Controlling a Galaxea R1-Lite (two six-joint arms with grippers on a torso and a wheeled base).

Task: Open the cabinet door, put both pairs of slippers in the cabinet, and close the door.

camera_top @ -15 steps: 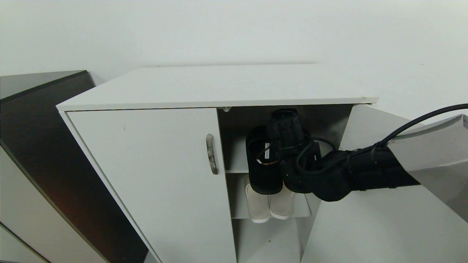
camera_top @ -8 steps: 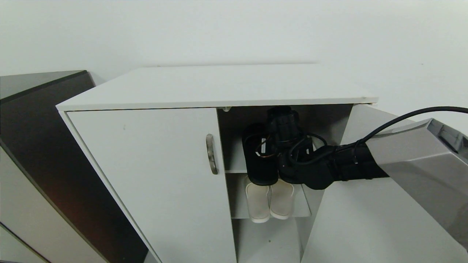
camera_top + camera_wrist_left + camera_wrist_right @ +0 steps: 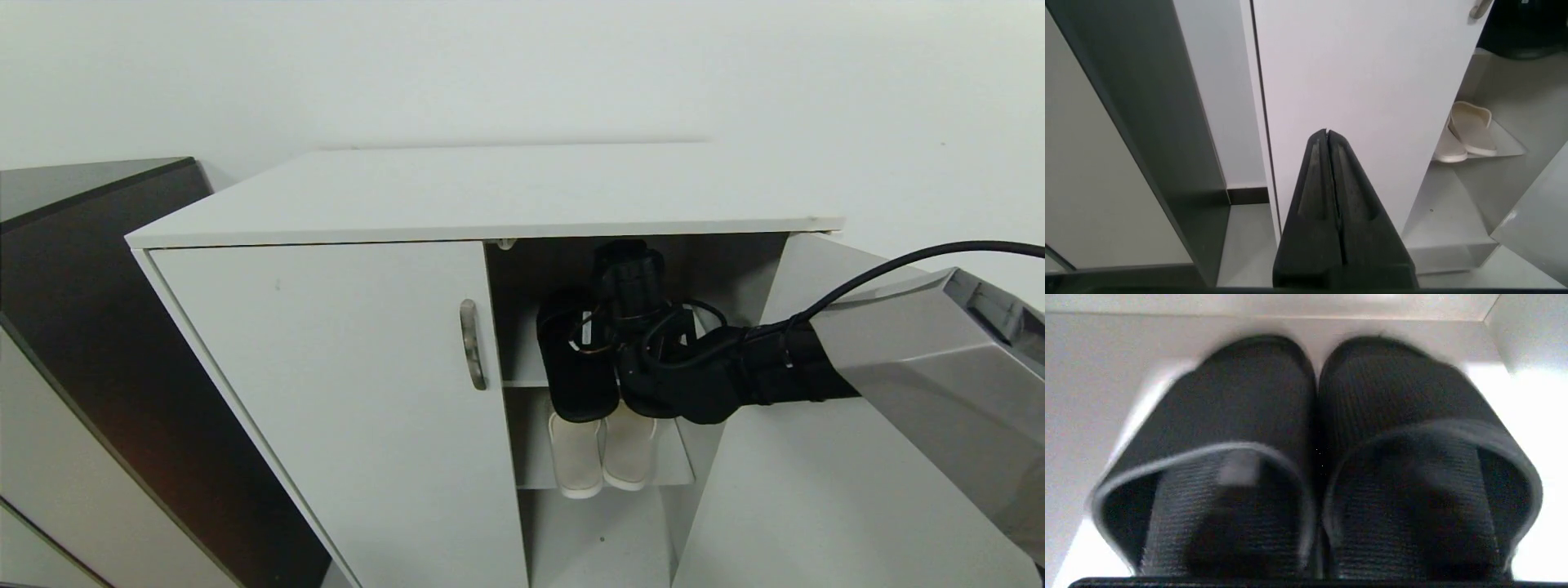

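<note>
Gripping black slippers (image 3: 575, 359) at frame centre: right gripper (image 3: 604, 343). White slippers (image 3: 602, 453) on shelf (image 3: 676, 472) beneath; left gripper (image 3: 1327, 135) closed, empty.

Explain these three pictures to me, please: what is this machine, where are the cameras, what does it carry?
A two-armed robot. The wide picture comes from a camera on its head: a white cabinet with one door open. The right arm is inside at the upper shelf, black slippers at its end; the grip is hidden. White slippers lie on the shelf below. The other pictures come from wrist cameras: one shows the shut left gripper, one the black slippers close up.
</note>
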